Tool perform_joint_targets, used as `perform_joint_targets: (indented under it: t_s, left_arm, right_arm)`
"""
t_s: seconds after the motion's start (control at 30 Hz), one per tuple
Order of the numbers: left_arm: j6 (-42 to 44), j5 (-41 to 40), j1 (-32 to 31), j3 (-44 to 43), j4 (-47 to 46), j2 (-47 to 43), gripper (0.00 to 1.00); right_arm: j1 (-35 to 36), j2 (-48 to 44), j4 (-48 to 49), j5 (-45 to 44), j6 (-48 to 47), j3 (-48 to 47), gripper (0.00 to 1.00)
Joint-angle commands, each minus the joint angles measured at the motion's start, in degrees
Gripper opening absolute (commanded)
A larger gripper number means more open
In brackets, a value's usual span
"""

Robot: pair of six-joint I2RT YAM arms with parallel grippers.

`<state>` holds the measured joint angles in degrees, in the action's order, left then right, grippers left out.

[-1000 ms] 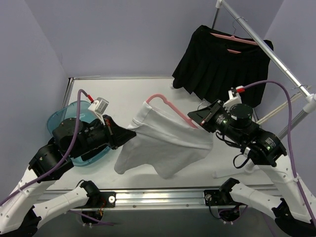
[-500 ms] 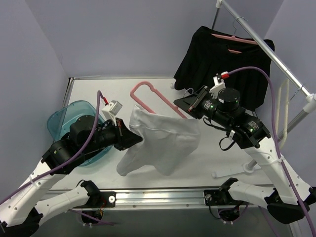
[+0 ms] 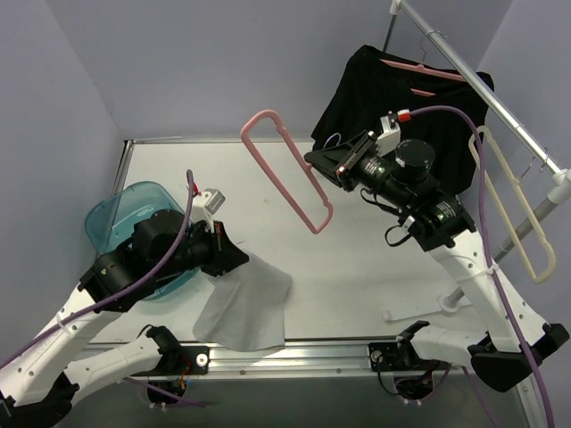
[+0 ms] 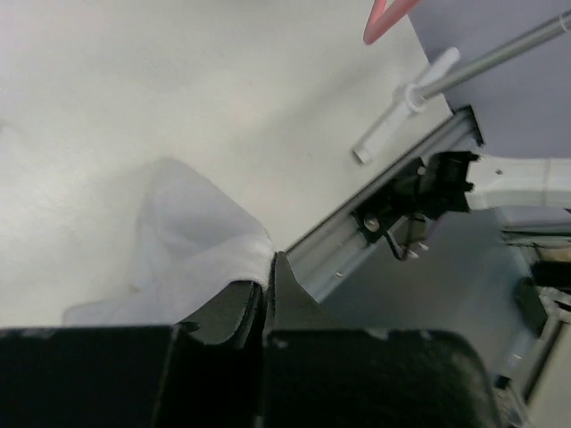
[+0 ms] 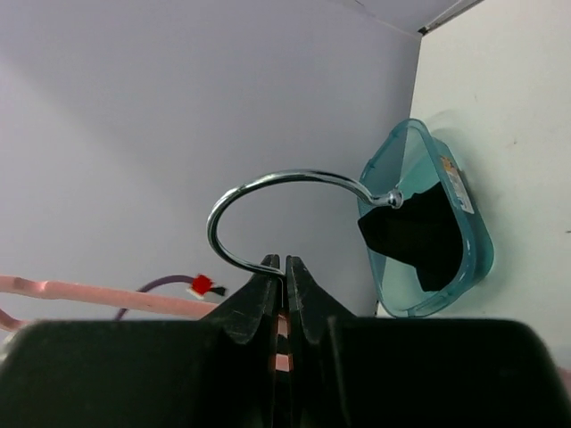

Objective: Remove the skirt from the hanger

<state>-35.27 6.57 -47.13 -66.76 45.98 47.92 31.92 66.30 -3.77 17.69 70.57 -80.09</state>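
Note:
The white skirt [image 3: 245, 303] hangs from my left gripper above the table near the front rail, off the hanger. My left gripper [image 3: 239, 259] is shut on its upper edge; in the left wrist view the cloth [image 4: 192, 241] is pinched between the fingertips [image 4: 268, 265]. My right gripper [image 3: 319, 165] is shut on the pink hanger [image 3: 284, 169] and holds it bare in the air above the table's middle. In the right wrist view the metal hook [image 5: 268, 201] curves above my shut right gripper [image 5: 285, 264].
A teal bin [image 3: 125, 218] holding something dark sits at the left. A black skirt on a pink hanger [image 3: 401, 107] hangs from the rack rail [image 3: 500, 107] at the back right. A cream hanger [image 3: 517, 214] hangs further along. A white rod [image 3: 428, 308] lies front right.
The skirt has come off the hanger. My left gripper pulled it down toward the front rail. My right gripper lifted the now bare hanger up and back.

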Motion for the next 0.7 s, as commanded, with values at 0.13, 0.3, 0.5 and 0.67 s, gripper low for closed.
perform_joint_targets:
  t_s: [0.13, 0.3, 0.5, 0.67]
  left_arm:
    - [19.7, -23.4, 0.5, -28.7, 13.0, 7.8, 0.02]
    - [28.0, -40.9, 0.6, -40.1, 16.4, 8.5, 0.02]
    - [37.4, -52.8, 0.6, -44.6, 13.7, 7.7, 0.02]
    - [40.4, -62.5, 0.6, -44.9, 16.8, 11.3, 0.02]
  right_arm:
    - [-2.7, 0.1, -11.8, 1.7, -14.7, -10.5, 0.0]
    - [-3.4, -4.9, -14.3, 2.9, -15.6, -6.0, 0.0]
    - [-3.4, -6.5, -17.3, 5.3, -17.5, -2.8, 0.0]
    - [-3.4, -5.1, -21.4, 8.0, -21.2, -4.2, 0.0]
